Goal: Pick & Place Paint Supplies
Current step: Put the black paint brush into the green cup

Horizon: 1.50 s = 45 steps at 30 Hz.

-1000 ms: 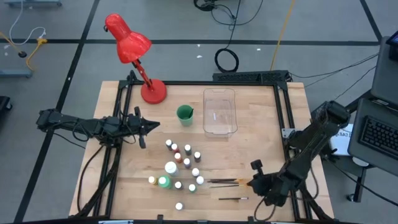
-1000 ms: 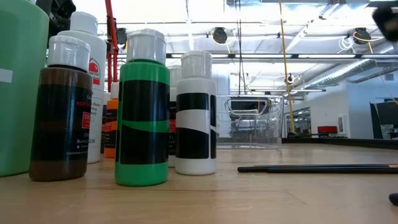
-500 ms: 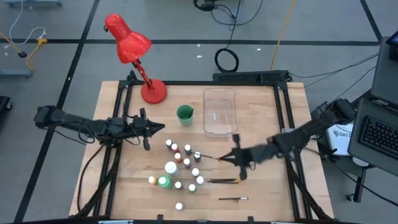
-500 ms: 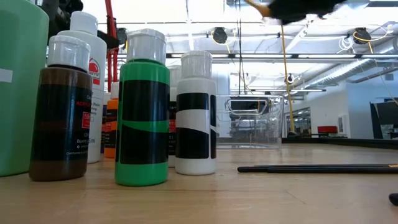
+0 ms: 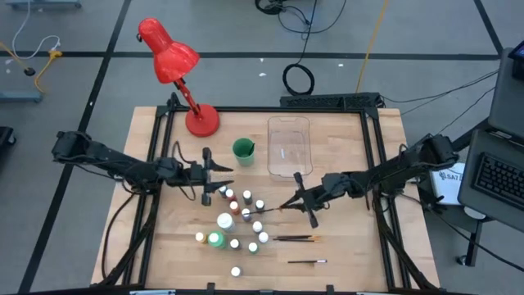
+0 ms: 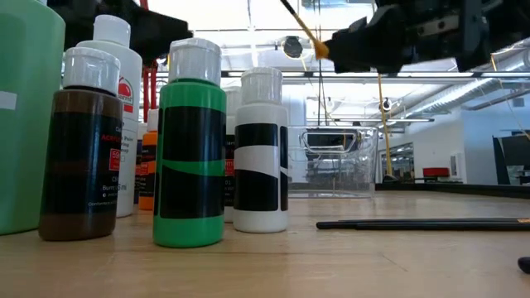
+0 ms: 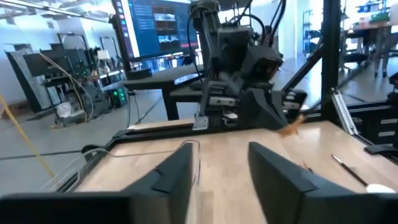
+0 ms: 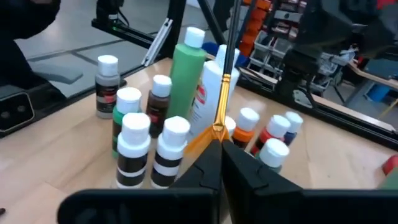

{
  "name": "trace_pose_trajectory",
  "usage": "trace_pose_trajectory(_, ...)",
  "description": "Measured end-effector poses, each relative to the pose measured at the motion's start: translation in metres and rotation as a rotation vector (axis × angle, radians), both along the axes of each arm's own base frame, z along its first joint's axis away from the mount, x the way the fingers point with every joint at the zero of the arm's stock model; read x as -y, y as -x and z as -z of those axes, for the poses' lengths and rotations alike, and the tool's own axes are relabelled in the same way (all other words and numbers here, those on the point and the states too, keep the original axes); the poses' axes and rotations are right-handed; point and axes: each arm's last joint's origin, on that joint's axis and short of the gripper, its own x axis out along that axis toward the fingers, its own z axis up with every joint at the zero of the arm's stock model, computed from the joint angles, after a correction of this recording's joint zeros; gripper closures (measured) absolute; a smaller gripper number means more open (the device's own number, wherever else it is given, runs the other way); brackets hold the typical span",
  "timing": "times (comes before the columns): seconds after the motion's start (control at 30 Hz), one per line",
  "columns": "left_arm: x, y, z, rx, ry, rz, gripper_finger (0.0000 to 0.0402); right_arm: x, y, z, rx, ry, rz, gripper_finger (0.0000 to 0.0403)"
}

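Wooden table (image 5: 344, 246), black frame, seen from above and at board level.

Right gripper (image 5: 301, 199): out over the middle of the table, below the clear tray (image 5: 289, 147), held clear of the board. Fingers pinched tight on a thin brush (image 8: 225, 74); the orange ferrule sits at the fingertips and the dark handle points toward the bottle cluster. In the low view the same brush (image 6: 302, 29) slants above the bottles.

Left gripper (image 5: 214, 174): at the upper left edge of the bottle cluster, just left of the green cup (image 5: 243, 150). Its two dark fingers (image 7: 283, 171) stand apart with bare table between them; nothing held.

Small white-capped paint bottles (image 5: 246, 215): about a dozen standing upright in a loose group at table centre. Nearest the low camera are a brown one (image 6: 81, 149), a green one (image 6: 190, 153) and a black-and-white one (image 6: 261, 153), close together.

Big white bottle (image 5: 224, 220) and big green bottle (image 5: 215, 239): upright at the lower left of the cluster, near each other.

Two more brushes: one (image 5: 295, 238) lying flat right of the cluster, another (image 5: 307, 262) below it, apart; whether the first is one brush or a pair laid together is hard to tell.

Red desk lamp (image 5: 176, 70): far left corner.
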Motion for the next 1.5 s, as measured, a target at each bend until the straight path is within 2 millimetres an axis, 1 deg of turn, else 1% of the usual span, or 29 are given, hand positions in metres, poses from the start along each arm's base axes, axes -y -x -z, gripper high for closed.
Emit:
trace_pose_trajectory(0.13, 0.007, -0.024, -0.001, -0.042, -0.055, 0.108, 0.0169, -0.003, 0.0, 0.01, 0.009, 0.001, 0.003, 0.0403)
trace_pose_trajectory(0.2, 0.013, -0.035, -0.004, -0.045, -0.087, 0.178, 0.0148, -0.003, 0.001, 0.013, 0.014, 0.005, 0.0, 0.0403)
trace_pose_trajectory(0.3, 0.022, -0.049, -0.008, -0.037, -0.132, 0.278, 0.0126, -0.003, 0.002, 0.012, 0.027, -0.004, 0.002, 0.0403)
trace_pose_trajectory(0.47, 0.036, -0.067, -0.014, -0.017, -0.184, 0.369, 0.0111, -0.001, 0.003, 0.014, 0.032, 0.008, 0.051, 0.0403)
trace_pose_trajectory(0.67, 0.049, -0.085, -0.019, 0.003, -0.226, 0.426, 0.0118, 0.0, 0.003, 0.013, 0.042, 0.017, 0.074, 0.0403)
trace_pose_trajectory(0.83, 0.052, -0.095, -0.021, 0.009, -0.233, 0.437, 0.0145, 0.0, 0.003, 0.013, 0.045, 0.017, 0.073, 0.0403)
trace_pose_trajectory(0.93, 0.053, -0.097, -0.022, 0.023, -0.237, 0.467, 0.0173, 0.0, 0.003, 0.013, 0.044, 0.02, 0.073, 0.0403)
trace_pose_trajectory(1.13, 0.054, -0.096, -0.026, 0.064, -0.25, 0.482, 0.0252, 0.0, 0.003, 0.013, 0.044, 0.024, 0.072, 0.0403)
trace_pose_trajectory(1.4, 0.053, -0.097, -0.024, 0.035, -0.224, 0.434, 0.0385, -0.001, 0.003, 0.013, 0.043, 0.027, 0.067, 0.0403)
trace_pose_trajectory(1.43, 0.052, -0.097, -0.024, 0.025, -0.224, 0.422, 0.0392, -0.001, 0.003, 0.013, 0.042, 0.027, 0.066, 0.0403)
trace_pose_trajectory(1.5, 0.051, -0.098, -0.022, 0.011, -0.23, 0.399, 0.0391, -0.001, 0.003, 0.013, 0.041, 0.028, 0.066, 0.0403)
